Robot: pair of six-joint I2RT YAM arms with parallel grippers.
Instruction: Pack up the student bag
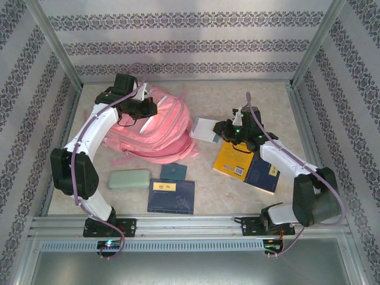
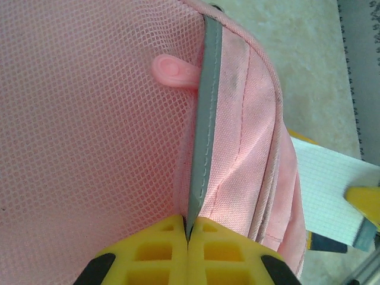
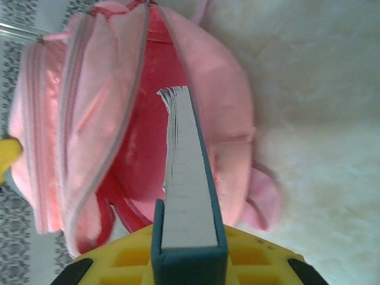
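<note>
— Why is the left gripper (image 2: pixel 187 230) pinching the grey edge (image 2: pixel 205 119) of the bag (image 1: pixel 163 133)?
— Probably propping its mouth open, at the back left of the table (image 1: pixel 208 191). The right gripper (image 3: pixel 190 255) is clamping a notebook (image 3: pixel 189 178) edge-on, aiming it inside.

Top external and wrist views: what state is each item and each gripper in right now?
student bag: lying flat, main compartment unzipped.
left gripper: shut on the bag's grey trim.
right gripper: shut on the notebook.
notebook: closed, held edge-on, pointing at the bag's opening.
pencil case: closed, lying flat.
yellow book: closed, resting on a blue book.
</note>
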